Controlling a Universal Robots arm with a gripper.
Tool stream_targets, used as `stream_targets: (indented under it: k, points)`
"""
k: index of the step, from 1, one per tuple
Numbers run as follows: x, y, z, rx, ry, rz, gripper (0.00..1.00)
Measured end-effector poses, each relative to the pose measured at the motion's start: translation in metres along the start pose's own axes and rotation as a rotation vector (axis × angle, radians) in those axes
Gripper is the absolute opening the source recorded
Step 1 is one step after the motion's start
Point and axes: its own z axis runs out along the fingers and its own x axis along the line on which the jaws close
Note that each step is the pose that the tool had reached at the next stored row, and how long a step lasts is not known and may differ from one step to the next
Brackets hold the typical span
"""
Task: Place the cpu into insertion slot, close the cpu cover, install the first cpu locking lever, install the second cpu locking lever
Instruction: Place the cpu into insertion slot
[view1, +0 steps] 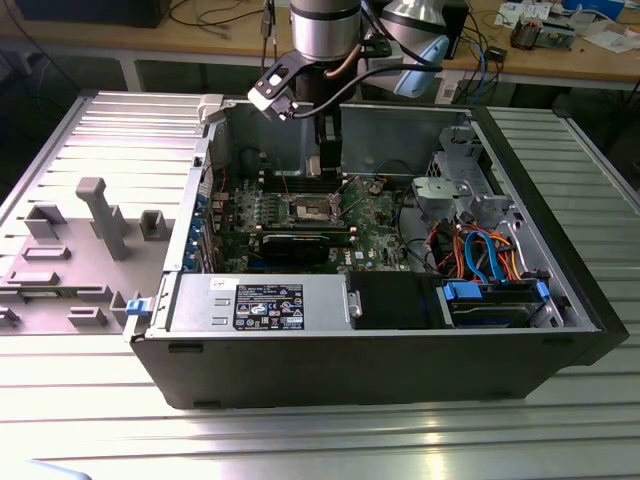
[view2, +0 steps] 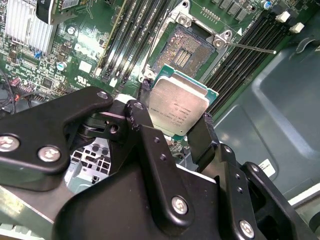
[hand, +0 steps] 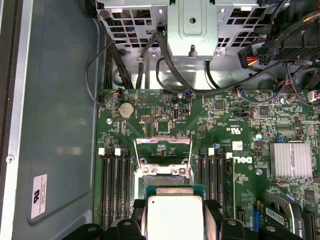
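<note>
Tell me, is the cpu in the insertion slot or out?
Out: the tool grips the cpu; the insertion slot shows bare contacts.

ribbed metal table (view1: 300, 440), wooden workbench (view1: 90, 42) behind.

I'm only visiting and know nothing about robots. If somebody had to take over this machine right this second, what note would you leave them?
Gripper: shut on the cpu, pinching two opposite edges, metal top facing the wrist cameras.
Cpu: held above the motherboard inside the computer case, close to the insertion slot, not seated.
Slot: bare, contacts showing. The cpu cover stands swung open.
Done: the cpu is in the grip, over the board.
Left: seating the cpu, closing the cover, both locking levers. One thin lever sticks out free beside the slot.
</note>
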Motion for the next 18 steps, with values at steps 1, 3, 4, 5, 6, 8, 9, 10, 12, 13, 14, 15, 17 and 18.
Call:
stream_targets:
  k: [1,3,4,5,6,8,9,10,12,13,14,15,17,18]
  points:
    - [0.0000,0.0000,0.0004,-0.0001,0.0001,0.000,0.55]
    - [0.0001,-0.0001,0.0013,0.0000,-0.0001,0.000,0.55]
    - [0.0001,-0.0001,0.0019,-0.0001,0.0000,0.000,0.55]
    - [0.0002,-0.0004,0.0037,-0.0001,-0.0001,0.001,0.55]
    - [0.0003,-0.0005,0.0049,0.0000,-0.0001,0.001,0.55]
    - [0.0003,-0.0007,0.0076,0.0000,-0.0002,0.001,0.55]
    - [0.0004,-0.0009,0.0093,0.0000,-0.0002,0.001,0.55]
    - [0.0005,-0.0011,0.0116,0.0000,-0.0002,0.001,0.55]
    - [0.0004,-0.0022,0.0177,0.0000,-0.0002,0.001,0.55]
    - [0.0004,-0.0024,0.0194,0.0000,-0.0001,0.001,0.55]
    - [0.0004,-0.0025,0.0203,0.0000,-0.0001,0.001,0.55]
    - [0.0004,-0.0025,0.0206,0.0000,-0.0002,0.001,0.55]
    - [0.0003,-0.0026,0.0207,0.0002,-0.0005,0.001,0.55]
    - [0.0003,-0.0026,0.0208,0.0001,-0.0003,0.001,0.55]
